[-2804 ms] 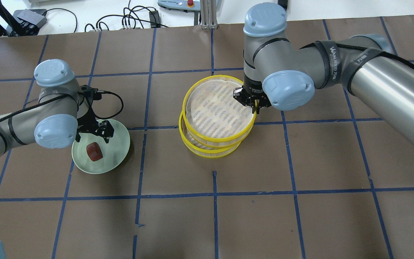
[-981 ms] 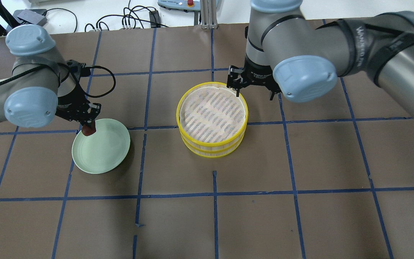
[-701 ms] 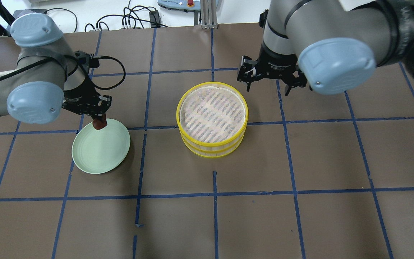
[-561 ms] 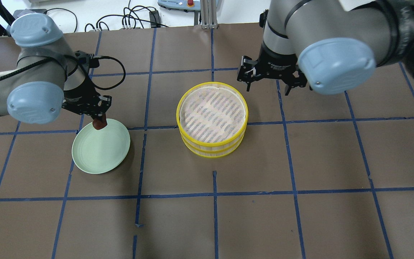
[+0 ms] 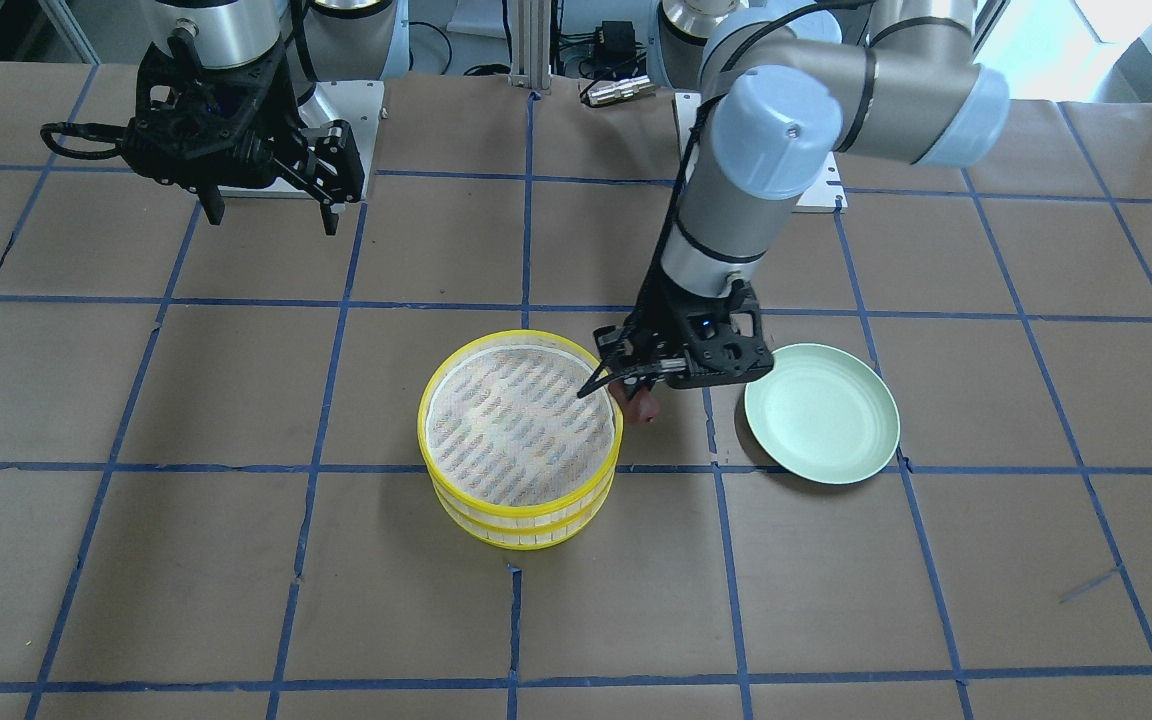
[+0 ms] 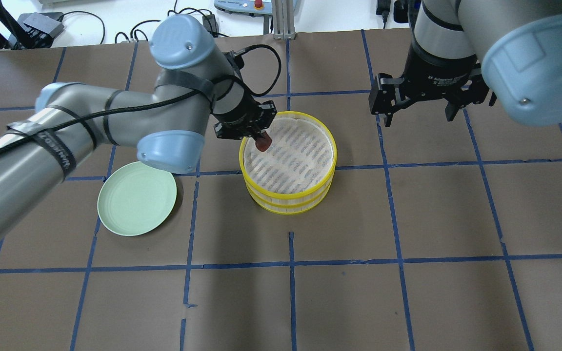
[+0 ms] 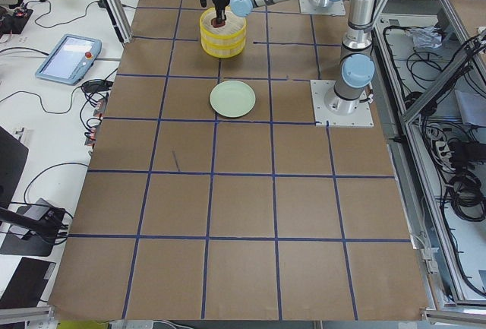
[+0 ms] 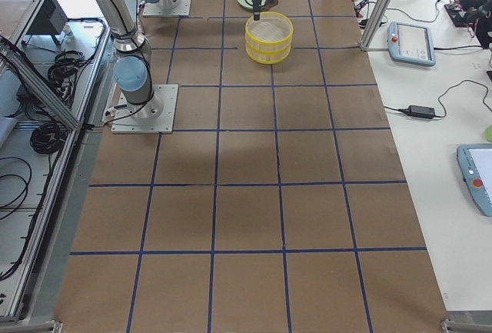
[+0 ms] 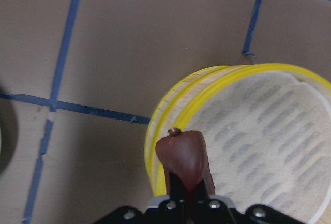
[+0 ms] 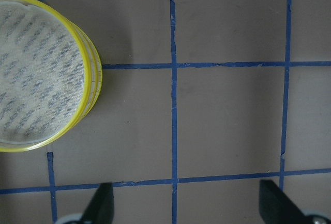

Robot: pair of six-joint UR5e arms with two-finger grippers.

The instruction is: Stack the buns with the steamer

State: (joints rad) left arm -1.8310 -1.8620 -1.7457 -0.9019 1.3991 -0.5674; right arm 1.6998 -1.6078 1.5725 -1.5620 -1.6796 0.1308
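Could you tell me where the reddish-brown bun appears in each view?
Front-facing: bun centre, right of steamer.
Overhead: bun upper centre, over steamer's left rim.
Exterior left: too small.
Exterior right: too small.
Left wrist: bun bottom centre.
Right wrist: absent.
Landmark: steamer's yellow rim.

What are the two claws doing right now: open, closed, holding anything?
Left gripper: closed on the reddish-brown bun, at the steamer edge.
Right gripper: open, holding nothing.
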